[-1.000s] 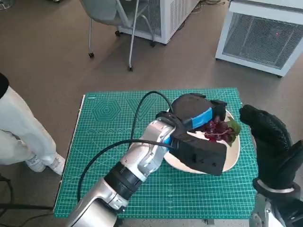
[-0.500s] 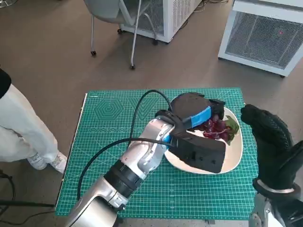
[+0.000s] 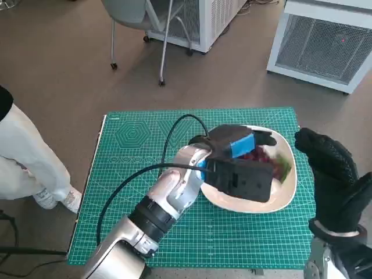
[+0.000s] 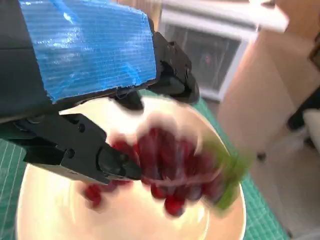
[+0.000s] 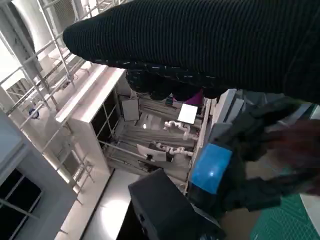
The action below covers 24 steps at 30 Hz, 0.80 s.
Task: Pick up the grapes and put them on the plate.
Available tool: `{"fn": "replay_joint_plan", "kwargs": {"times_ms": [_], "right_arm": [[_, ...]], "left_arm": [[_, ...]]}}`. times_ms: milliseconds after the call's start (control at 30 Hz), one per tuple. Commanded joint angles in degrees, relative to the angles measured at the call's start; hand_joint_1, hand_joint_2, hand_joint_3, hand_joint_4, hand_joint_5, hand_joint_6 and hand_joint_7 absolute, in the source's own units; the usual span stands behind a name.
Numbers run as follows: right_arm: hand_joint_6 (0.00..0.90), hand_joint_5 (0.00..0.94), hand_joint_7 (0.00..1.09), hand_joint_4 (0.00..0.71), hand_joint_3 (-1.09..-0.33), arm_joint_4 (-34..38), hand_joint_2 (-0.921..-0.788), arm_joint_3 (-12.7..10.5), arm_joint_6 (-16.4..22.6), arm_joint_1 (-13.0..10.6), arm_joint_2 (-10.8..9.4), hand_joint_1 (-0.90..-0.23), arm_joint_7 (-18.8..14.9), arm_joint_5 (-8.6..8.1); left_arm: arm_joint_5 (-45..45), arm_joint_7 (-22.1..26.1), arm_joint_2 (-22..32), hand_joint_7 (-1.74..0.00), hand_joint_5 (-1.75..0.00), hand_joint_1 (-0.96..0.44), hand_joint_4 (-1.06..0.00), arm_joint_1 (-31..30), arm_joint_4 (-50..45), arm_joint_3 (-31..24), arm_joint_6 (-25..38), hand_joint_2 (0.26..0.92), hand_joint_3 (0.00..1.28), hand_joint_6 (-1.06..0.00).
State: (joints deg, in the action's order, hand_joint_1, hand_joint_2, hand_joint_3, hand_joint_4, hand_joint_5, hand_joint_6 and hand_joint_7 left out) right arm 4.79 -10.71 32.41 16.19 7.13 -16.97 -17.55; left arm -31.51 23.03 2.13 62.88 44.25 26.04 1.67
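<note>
A bunch of dark red grapes (image 3: 260, 156) with a green leaf is dropping into the cream plate (image 3: 256, 206) at the right of the green mat. In the left wrist view the grapes (image 4: 165, 165) are blurred, falling from the fingers towards the plate (image 4: 50, 210). My left hand (image 3: 232, 142), blue tape on its back, hovers over the plate's near-left part with its fingers (image 4: 172, 75) apart and nothing between them. My right hand (image 3: 328, 168), in the black glove, is raised beside the table's right edge and holds nothing. The right wrist view shows the glove (image 5: 200, 40) and the left hand (image 5: 215, 170).
The green cutting mat (image 3: 139, 174) covers the small table. A black cable (image 3: 174, 139) loops over my left forearm. A person's pale trouser leg (image 3: 23, 157) and shoe (image 3: 64, 200) stand at the left. A chair (image 3: 139, 17) and white cabinets (image 3: 325, 40) lie beyond.
My left hand has opened, nearly in place, letting the grapes drop into the plate. The right hand has stayed in place.
</note>
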Motion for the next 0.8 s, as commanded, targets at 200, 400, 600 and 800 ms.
{"fn": "replay_joint_plan", "kwargs": {"times_ms": [200,400,600,800], "right_arm": [[0.152,0.001,0.55,0.456,-0.541,0.33,-0.921,0.54,-0.46,-1.2,-0.38,-0.506,0.4,0.97],[0.151,0.001,0.55,0.456,-0.541,0.05,-0.921,0.6,-0.46,-1.34,-0.26,-0.508,0.41,1.06],[0.15,0.001,0.55,0.456,-0.541,-0.14,-0.921,0.54,-0.56,-1.38,-0.12,-0.508,0.26,0.84],[0.149,0.001,0.55,0.456,-0.54,0.17,-0.921,0.48,-0.53,-1.18,-0.09,-0.508,0.14,0.7]], "left_arm": [[5.98,4.07,0.92,0.0,0.0,-0.55,0.0,2.16,7.42,-2.71,-7.21,0.906,0.01,-0.15],[8.62,0.79,1.75,-0.01,0.0,-0.55,0.0,0.46,9.79,-5.31,-13.01,0.908,0.04,-0.12],[15.74,-0.8,3.26,-0.03,0.0,-0.5,0.0,-2.82,10.43,-12.08,-19.55,0.914,0.05,-0.14],[28.35,2.56,3.46,-0.05,-0.01,-0.43,-0.02,-6.95,11.62,-22.34,-25.59,0.92,0.09,-0.2]]}}
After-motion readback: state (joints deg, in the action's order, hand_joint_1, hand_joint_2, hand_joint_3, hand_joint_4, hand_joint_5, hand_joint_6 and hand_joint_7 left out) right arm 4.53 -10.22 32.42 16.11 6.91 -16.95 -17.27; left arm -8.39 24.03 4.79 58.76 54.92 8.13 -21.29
